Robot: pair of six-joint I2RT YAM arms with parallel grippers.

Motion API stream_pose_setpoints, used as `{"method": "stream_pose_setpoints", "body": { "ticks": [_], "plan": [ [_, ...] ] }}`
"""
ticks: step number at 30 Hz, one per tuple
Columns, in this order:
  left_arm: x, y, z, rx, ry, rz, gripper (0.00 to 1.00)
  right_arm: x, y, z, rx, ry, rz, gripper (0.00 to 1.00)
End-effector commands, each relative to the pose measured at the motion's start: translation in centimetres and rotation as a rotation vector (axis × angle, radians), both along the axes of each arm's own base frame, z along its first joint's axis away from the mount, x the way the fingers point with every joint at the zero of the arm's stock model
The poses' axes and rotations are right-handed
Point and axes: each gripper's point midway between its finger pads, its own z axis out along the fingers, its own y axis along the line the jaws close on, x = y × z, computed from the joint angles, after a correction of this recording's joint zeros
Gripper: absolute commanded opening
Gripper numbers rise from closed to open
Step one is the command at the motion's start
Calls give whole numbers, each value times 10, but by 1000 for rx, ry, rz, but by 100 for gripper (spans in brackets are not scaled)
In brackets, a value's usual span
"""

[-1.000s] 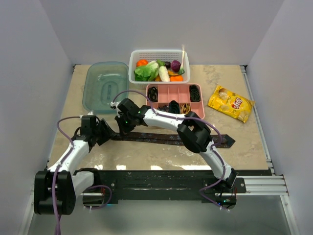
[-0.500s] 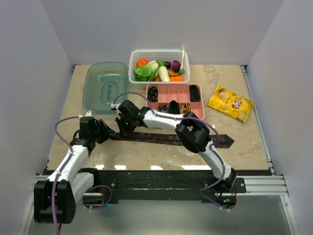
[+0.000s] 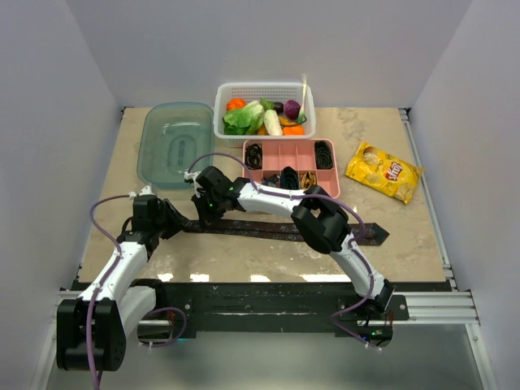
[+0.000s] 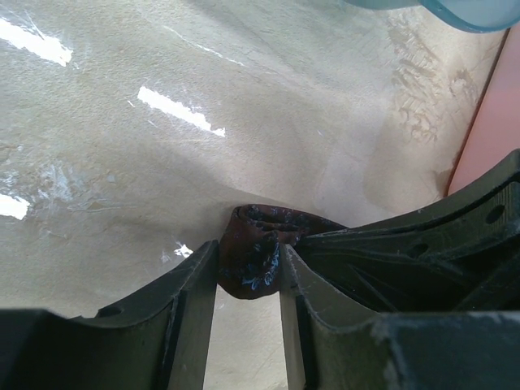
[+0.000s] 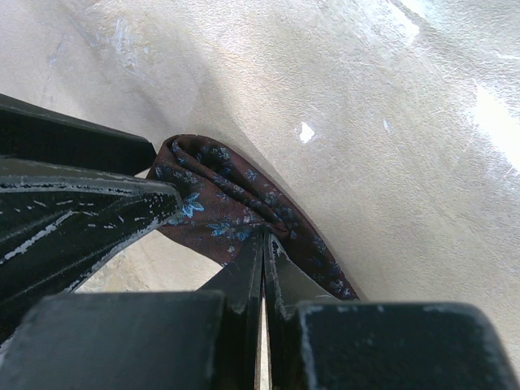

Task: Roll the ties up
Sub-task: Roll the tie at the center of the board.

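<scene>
The dark brown-maroon tie [image 3: 284,230] lies flat across the table, its wide pointed end at the right. Its left end is folded into a small roll with a faint blue flower pattern [image 4: 253,258]. My left gripper [image 3: 173,221] [image 4: 248,250] is part open around this roll, one finger on each side. My right gripper [image 3: 207,208] [image 5: 264,237] is shut on a pinch of the same tie end [image 5: 219,203], right beside the left gripper. Black and gold coiled ties [image 3: 289,175] sit in the pink tray.
The pink compartment tray [image 3: 292,154] stands just behind the tie, and its edge shows in the left wrist view [image 4: 487,122]. A teal container [image 3: 174,142], a white basket of vegetables [image 3: 264,91] and a yellow chip bag [image 3: 383,171] lie further back.
The left arm's elbow has swung slightly to the front, and the tie's wide end has slid a little to the left. Both grippers stay at the tie's left end.
</scene>
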Motion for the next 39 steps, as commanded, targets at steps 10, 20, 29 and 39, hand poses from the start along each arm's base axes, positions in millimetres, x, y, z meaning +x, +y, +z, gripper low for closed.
{"method": "stream_pose_setpoints", "body": {
  "ticks": [10,20,29,39],
  "plan": [
    [0,6,-7,17,7,27,41,-5,-10,-27,-65,26,11,0],
    [1,1,-18,1,42,-5,37,-5,-9,-25,-61,26,10,0],
    [11,1,-7,15,-20,-19,11,-5,-9,-16,-49,18,12,0],
    [20,4,9,54,-45,-51,0,1,2,4,-12,-3,14,0]
  ]
}}
